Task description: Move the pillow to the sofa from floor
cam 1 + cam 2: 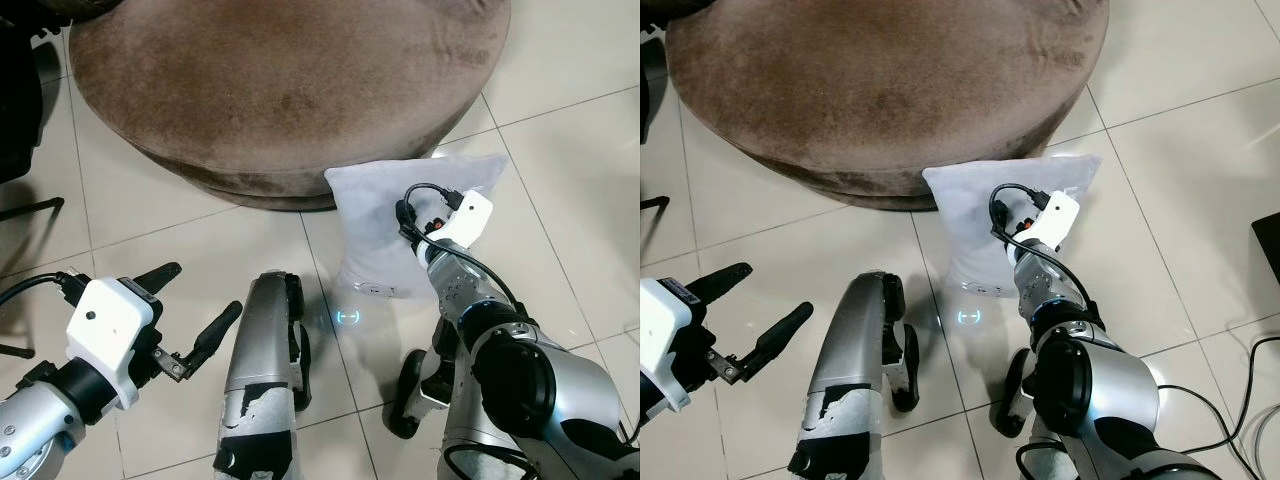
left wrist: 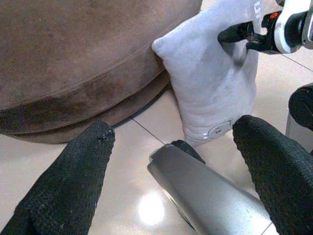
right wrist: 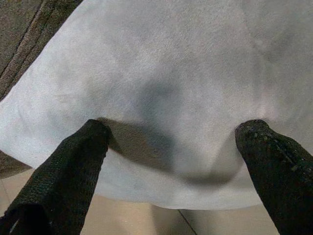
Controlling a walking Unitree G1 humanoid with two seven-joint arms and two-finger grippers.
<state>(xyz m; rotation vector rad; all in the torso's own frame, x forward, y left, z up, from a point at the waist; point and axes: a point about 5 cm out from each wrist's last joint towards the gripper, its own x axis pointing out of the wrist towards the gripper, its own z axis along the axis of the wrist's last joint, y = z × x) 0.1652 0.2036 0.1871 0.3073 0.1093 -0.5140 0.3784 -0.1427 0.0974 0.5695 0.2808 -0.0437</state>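
Note:
A pale grey pillow (image 1: 385, 225) leans against the base of the round brown sofa (image 1: 280, 80) on the tiled floor. My right gripper (image 3: 173, 132) is open, its two black fingertips pressed against the pillow's face with the fabric bulging between them. The right wrist (image 1: 462, 218) hangs over the pillow's middle. My left gripper (image 1: 185, 308) is open and empty, held above the floor to the left, well apart from the pillow (image 2: 215, 83).
My two silver legs (image 1: 262, 370) stand on the beige tiles just before the pillow. A dark object (image 1: 15, 110) sits at the left edge beside the sofa. A black cable (image 1: 1225, 400) lies on the floor at right.

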